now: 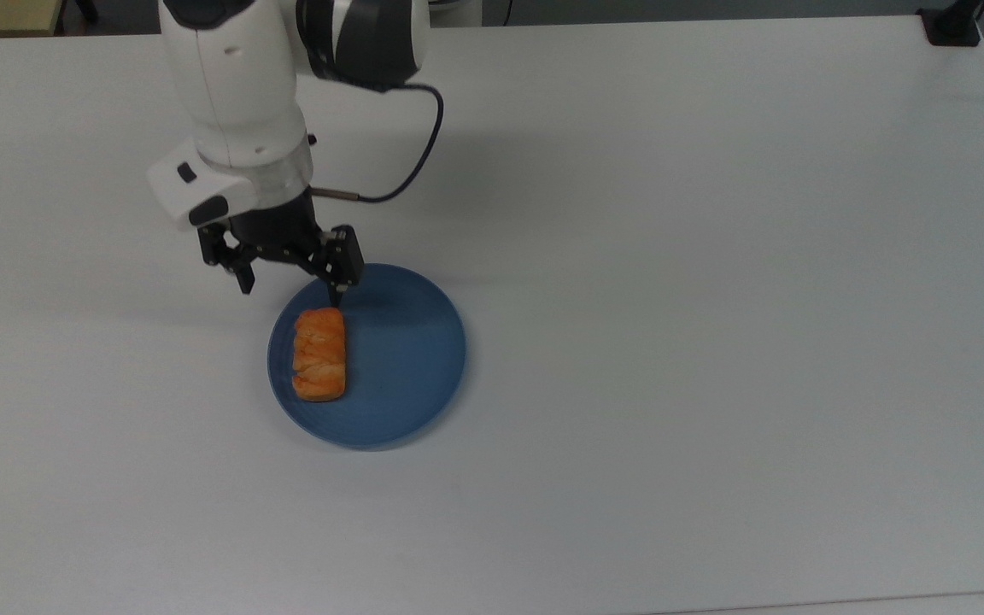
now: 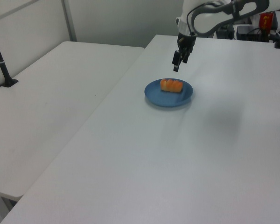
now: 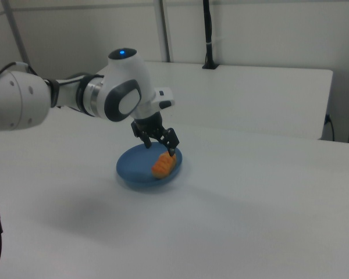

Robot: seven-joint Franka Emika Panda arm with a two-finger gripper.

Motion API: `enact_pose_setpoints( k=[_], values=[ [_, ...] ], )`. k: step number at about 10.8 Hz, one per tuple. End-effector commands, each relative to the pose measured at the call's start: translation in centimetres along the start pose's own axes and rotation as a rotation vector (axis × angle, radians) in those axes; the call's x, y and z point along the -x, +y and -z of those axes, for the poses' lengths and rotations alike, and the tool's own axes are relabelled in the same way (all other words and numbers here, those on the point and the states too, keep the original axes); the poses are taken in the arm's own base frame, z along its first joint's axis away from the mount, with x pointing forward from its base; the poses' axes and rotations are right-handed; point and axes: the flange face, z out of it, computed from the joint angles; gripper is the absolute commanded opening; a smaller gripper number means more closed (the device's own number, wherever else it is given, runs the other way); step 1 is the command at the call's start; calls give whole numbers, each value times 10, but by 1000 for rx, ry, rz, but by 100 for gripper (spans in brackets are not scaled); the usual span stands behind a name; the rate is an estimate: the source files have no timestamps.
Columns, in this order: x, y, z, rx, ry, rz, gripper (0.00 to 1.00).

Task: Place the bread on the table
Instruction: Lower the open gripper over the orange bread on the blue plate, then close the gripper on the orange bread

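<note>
The bread (image 1: 319, 354) is a small golden-orange ridged loaf lying on the left half of a round blue plate (image 1: 407, 359) in the top view; it also shows on the plate as the bread (image 2: 171, 85) and the bread (image 3: 163, 163). The plate rests on the white table (image 1: 671, 299). My gripper (image 1: 291, 293) hangs open above the plate's upper-left rim in the top view, just beyond one end of the bread and apart from it. The same gripper (image 2: 176, 64) floats above the plate, and the gripper (image 3: 160, 145) hovers over the loaf. Nothing is between its fingers.
A second white table (image 2: 46, 107) adjoins on the left view's left, with a black post (image 2: 2, 65) on it. A red bottle (image 2: 265, 18) and dark equipment stand past the far edge. A black clamp (image 1: 953, 26) sits at the top view's upper right corner.
</note>
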Motion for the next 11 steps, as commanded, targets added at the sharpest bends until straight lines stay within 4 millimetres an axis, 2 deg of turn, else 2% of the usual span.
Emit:
enact_pose_setpoints(
  k=[1, 5, 7, 8, 9, 11],
  values=[
    [-11, -5, -39, -2, 67, -10, 100],
    [-7, -29, -65, -9, 50, 24, 98],
    [-4, -37, -77, -2, 35, 46, 86],
    [-2, -43, -81, -1, 30, 60, 76],
    [-2, -45, -82, -3, 28, 66, 54],
    [-2, -44, -82, 6, 28, 83, 22]
  ],
)
